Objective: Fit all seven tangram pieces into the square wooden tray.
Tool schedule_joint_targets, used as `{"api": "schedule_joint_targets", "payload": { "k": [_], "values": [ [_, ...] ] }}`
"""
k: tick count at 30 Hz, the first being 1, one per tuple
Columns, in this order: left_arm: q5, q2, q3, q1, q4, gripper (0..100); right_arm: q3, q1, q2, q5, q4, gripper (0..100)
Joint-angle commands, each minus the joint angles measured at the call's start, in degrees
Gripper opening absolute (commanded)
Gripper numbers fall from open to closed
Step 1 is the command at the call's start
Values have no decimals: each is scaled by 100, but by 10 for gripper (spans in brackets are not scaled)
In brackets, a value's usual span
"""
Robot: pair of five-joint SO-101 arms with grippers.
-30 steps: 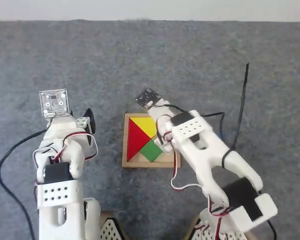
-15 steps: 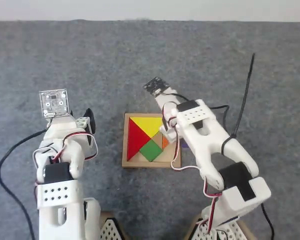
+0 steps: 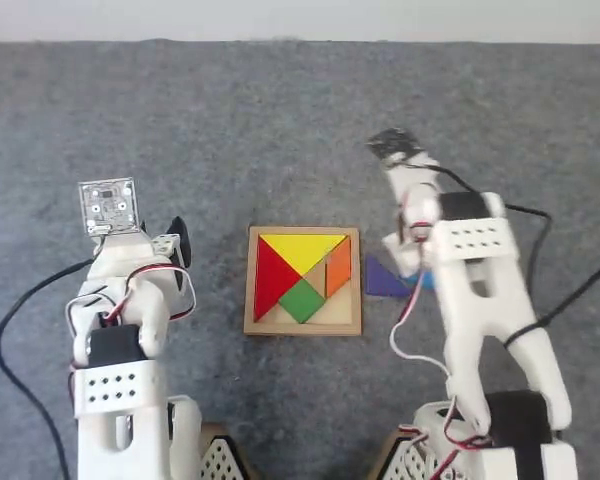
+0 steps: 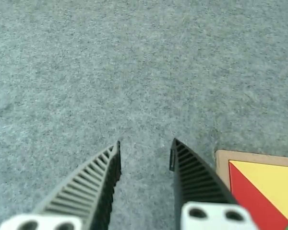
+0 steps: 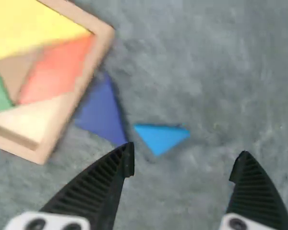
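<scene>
The square wooden tray lies mid-table holding a yellow triangle, a red triangle, a green square and an orange piece. A dark blue triangle lies on the carpet just right of the tray, with a light blue triangle beside it. My right gripper hovers open over these two loose triangles, holding nothing. My left gripper stands open and unladen over bare carpet left of the tray.
Grey carpet covers the whole table. The left arm stands left of the tray and the right arm to its right, trailing black cables. Bare wood shows in the tray's lower right part.
My right arm swung from over the tray to its right side, uncovering the orange piece in the tray and the dark blue triangle on the carpet. The left arm has not moved.
</scene>
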Motion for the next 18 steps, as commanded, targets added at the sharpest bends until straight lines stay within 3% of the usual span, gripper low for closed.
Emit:
{"api": "schedule_joint_targets", "payload": {
  "k": [1, 8, 12, 18],
  "values": [
    [18, -114, -119, 53, -62, 163, 88, 215, -75, 132, -127, 329],
    [18, -114, -119, 53, -62, 163, 158, 215, 576, -800, -409, 329],
    [18, -114, -119, 53, -62, 163, 105, 145, 1305, -2321, -418, 329],
    [18, -114, -119, 53, -70, 163, -554, 48, 2290, -5574, -251, 329]
  ]
}}
